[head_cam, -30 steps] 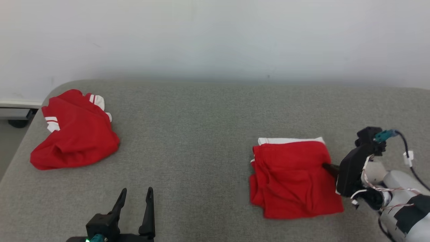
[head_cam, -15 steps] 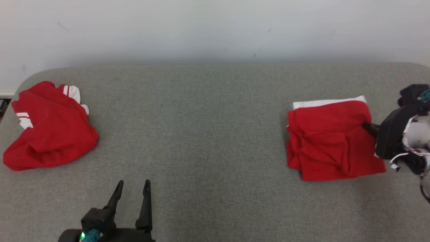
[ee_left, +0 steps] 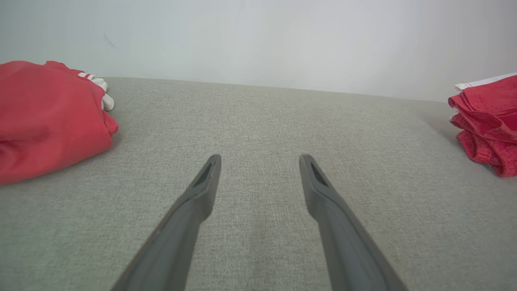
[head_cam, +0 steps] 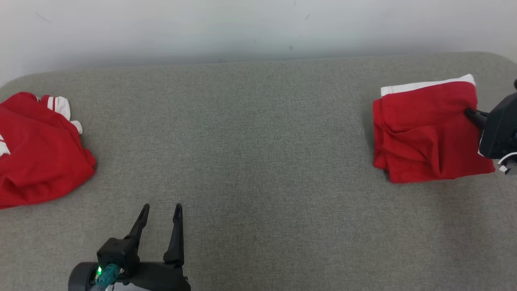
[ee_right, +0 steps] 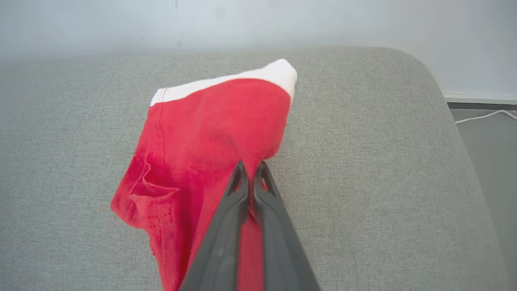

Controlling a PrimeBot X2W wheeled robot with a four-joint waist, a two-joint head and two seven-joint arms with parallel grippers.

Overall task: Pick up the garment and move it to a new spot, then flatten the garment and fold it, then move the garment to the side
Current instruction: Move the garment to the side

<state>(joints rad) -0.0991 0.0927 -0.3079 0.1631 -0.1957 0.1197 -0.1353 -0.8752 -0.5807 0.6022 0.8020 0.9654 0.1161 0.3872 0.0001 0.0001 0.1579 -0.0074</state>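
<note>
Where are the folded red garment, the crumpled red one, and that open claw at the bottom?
folded red garment (head_cam: 424, 129): head view, middle of its red cloth.
crumpled red garment (head_cam: 36, 161): head view, middle of the heap.
left gripper (head_cam: 162, 207): head view, midway between its fingertips.

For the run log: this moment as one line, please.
step: move aside | right gripper: shut on folded red fabric garment with white band | left gripper: open, empty | crumpled red garment: left, untouched

Black left gripper (head_cam: 161, 206), tapered fingers (head_cam: 176, 232), teal connector (head_cam: 106, 276), green light (head_cam: 98, 271)
</note>
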